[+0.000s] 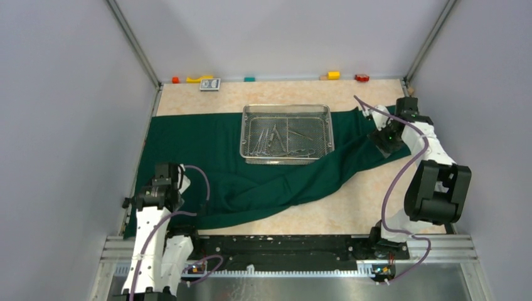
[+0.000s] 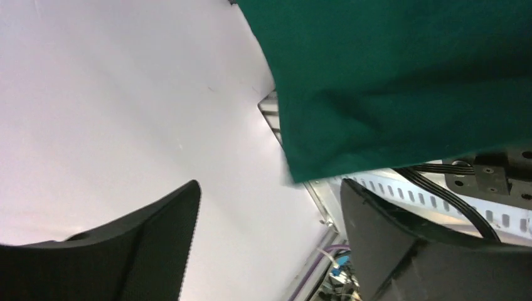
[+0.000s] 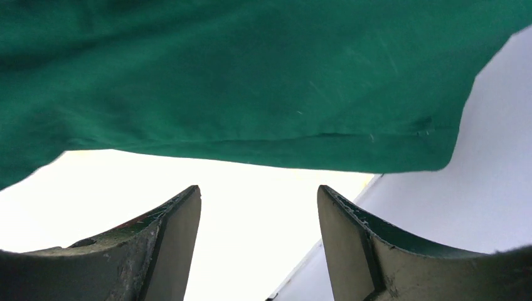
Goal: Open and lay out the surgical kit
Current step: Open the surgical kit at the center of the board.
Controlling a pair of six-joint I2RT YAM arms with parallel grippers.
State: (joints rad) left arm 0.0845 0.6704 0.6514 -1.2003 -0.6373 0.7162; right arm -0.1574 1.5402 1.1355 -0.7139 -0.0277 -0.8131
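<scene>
Now: cloth out, fingers released

Green cloth (image 1: 207,157) lies rumpled across the worktop (image 1: 351,207), with the wire-mesh tray (image 1: 287,107) of instruments (image 1: 276,138) on its far edge. Left fingers (image 2: 157,238) and right fingers (image 3: 163,244) stand apart, empty, beside opposite cloth corners.

The left gripper (image 2: 270,185) stands with its two black fingers (image 2: 157,241) wide apart at the bottom of the left wrist view, with nothing between them. Beyond them, the dark green cloth (image 2: 401,81) fills the upper right, and its hemmed corner drops to a point just past the fingertips. A pale wall (image 2: 113,94) takes up the left half. Under the cloth's lower edge runs a slotted metal rail (image 2: 439,199), crossed by black cables (image 2: 464,213) below a black bracket (image 2: 490,177). A purple cable (image 2: 308,283) and a small blue connector (image 2: 337,271) show between the fingers' bases.
</scene>
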